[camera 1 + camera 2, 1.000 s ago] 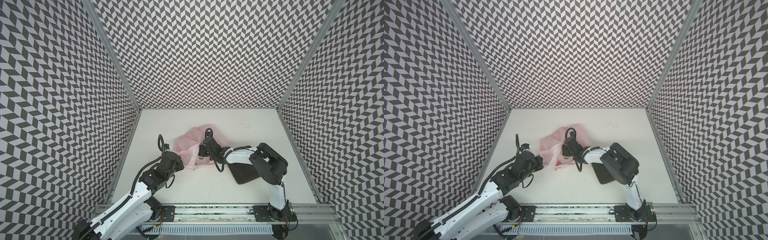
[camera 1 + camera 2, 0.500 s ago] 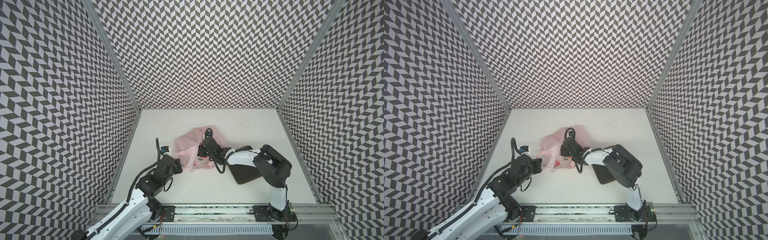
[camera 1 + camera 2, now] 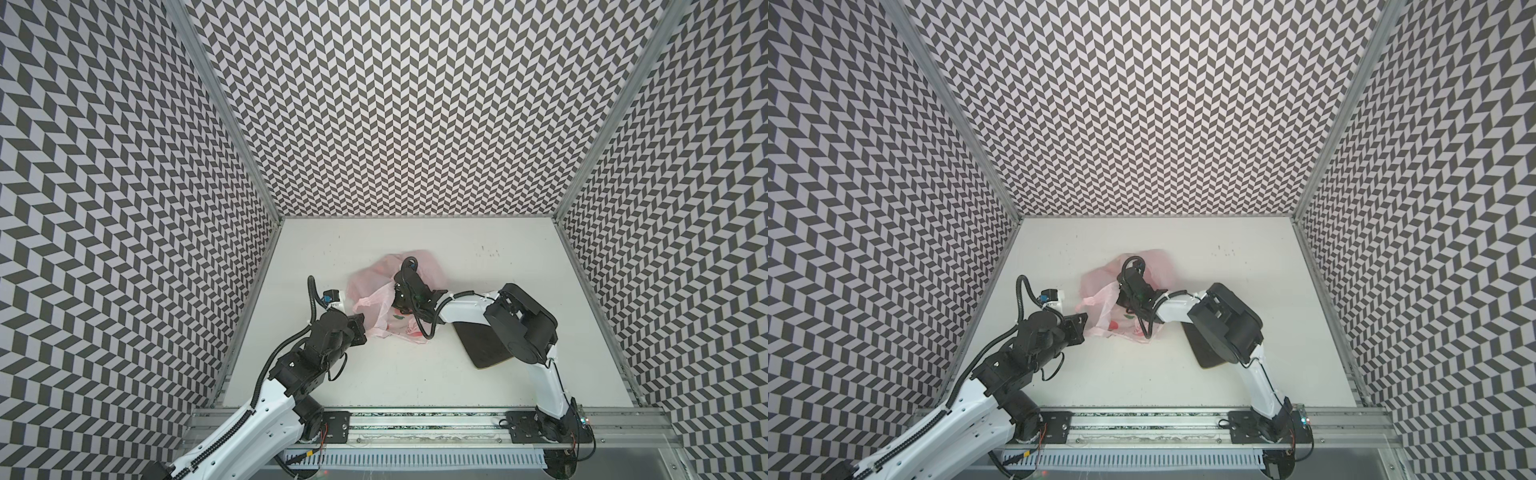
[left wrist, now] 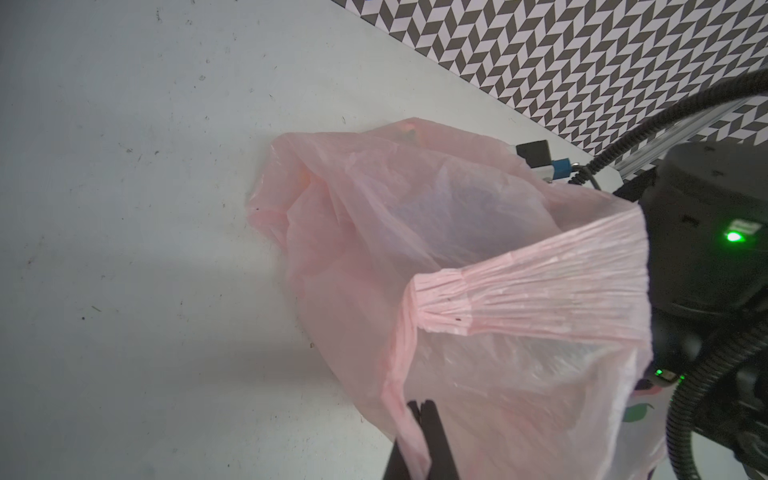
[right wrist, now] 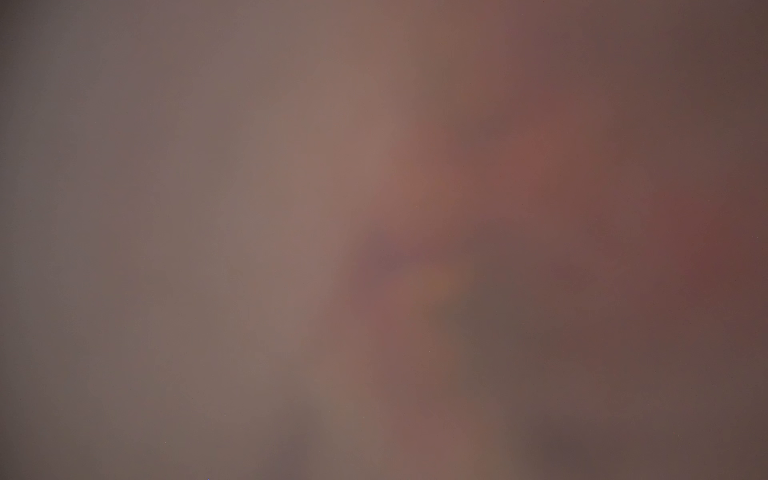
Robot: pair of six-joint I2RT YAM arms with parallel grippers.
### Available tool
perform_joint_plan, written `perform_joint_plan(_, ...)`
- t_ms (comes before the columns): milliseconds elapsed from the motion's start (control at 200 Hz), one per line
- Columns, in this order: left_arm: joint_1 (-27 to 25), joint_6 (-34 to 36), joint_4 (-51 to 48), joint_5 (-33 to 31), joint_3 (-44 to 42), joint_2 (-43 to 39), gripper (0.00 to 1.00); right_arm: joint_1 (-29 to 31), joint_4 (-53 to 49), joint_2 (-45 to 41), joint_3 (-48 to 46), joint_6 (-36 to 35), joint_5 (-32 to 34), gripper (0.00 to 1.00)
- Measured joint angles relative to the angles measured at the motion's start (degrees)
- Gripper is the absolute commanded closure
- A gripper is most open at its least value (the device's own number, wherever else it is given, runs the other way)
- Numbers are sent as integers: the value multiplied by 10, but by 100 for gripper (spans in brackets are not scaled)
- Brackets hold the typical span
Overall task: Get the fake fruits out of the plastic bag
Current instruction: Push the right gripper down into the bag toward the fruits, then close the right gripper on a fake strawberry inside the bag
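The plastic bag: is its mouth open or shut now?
Open. The left gripper, shut on the plastic bag's handle, holds it taut; the right arm reaches in through the mouth.

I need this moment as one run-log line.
left gripper: shut on plastic bag | right gripper: inside bag, jaws hidden | fake fruits: none seen outside

No legible text, label, brand or number in any view; coloured marks (image 4: 638,409) on the thin translucent pale-pink plastic bag (image 3: 370,278) form no readable characters
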Motion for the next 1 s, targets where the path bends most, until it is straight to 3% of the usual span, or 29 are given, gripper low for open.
perform_joint_plan(255, 0, 0, 14, 14, 0, 0, 100, 0, -21, 44, 69, 71, 17, 24)
perform_joint_plan(466, -3, 0, 15, 21, 0, -2, 100, 3, -22, 85, 121, 98, 38, 37)
perform_joint_plan(761, -3, -7, 15, 19, 0, -6, 100, 6, -36, 102, 143, 94, 57, 63)
perform_joint_plan(1002, -3, -29, 17, -3, 0, -2, 100, 7, -27, 83, 121, 62, 61, 68)
